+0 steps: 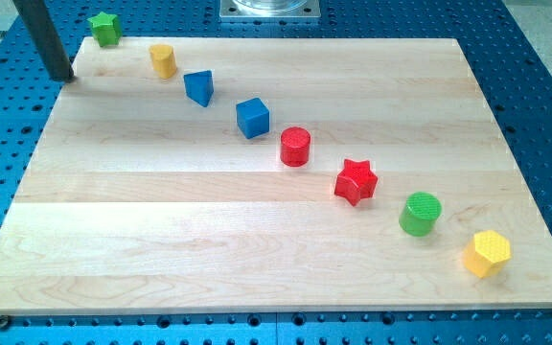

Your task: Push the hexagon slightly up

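Scene evenly and brightly lit from above. Short soft shadows cast beside coloured blocks on pale wooden board (257,220). Faint glare seen on blue perforated table (535,57). Focus sharp throughout.

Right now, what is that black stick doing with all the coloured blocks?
It is a robot arm's rod, and my tip sits at the board's top left corner, touching nothing. The blocks lie in a slanted row: green star, yellow cylinder, blue triangle, blue cube, red cylinder, red star, green cylinder. The yellow hexagon I must nudge upward sits far away, at the bottom right.
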Robot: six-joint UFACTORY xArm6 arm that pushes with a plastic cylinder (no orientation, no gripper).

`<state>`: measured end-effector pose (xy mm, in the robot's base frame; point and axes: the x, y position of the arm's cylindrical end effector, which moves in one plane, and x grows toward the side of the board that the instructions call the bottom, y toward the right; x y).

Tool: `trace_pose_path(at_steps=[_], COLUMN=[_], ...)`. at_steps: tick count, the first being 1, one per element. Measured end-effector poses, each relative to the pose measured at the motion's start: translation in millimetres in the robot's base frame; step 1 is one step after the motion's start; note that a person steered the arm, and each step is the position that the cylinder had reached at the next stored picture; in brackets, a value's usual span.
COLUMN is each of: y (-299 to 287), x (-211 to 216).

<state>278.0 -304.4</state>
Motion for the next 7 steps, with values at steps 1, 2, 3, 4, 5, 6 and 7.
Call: trace_pose_path(at_steps=[1,2,3,4,5,6,7], y=[0.0,0.9,0.9,0.9,0.2,0.2,23.6], x=[0.0,0.0,0.0,0.0,1.0,1.0,7.6])
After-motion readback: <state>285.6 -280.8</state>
